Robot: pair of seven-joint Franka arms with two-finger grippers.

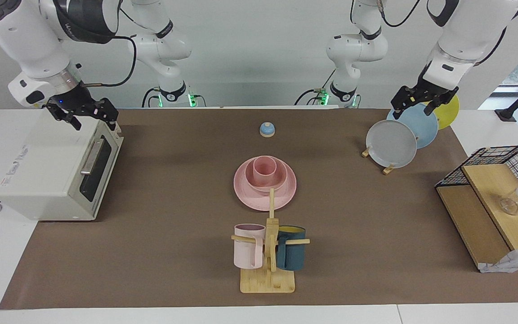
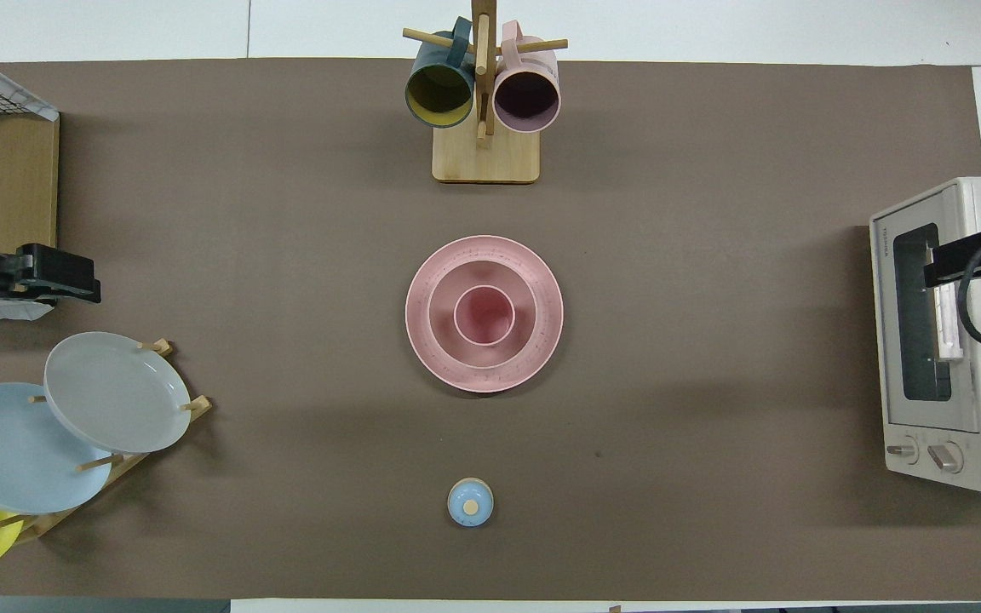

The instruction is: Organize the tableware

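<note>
Left arm's end of the table: my left gripper [image 1: 423, 100] hangs in the air beyond the blue plate [image 1: 418, 123]. That plate stands in a wooden rack between a grey plate [image 1: 391, 143] and a yellow plate [image 1: 450, 110]. This gripper is open. It holds nothing that I can see.

Middle of the table: the pink plate [image 1: 250, 195] lies flat on the brown mat [image 1: 151, 252]. The pink bowl [image 1: 281, 180] sits on it and the pink cup [image 1: 264, 170] stands upright inside the bowl. A small blue knob [image 1: 267, 129] lies nearer to the robots. The mug stand [image 1: 268, 279], farther off, carries a pale pink mug [image 1: 247, 252] and a dark teal mug [image 1: 291, 254].

Right arm's end: my right gripper [image 1: 86, 112] hangs over the toaster oven [image 1: 52, 171]. This gripper is open.
</note>
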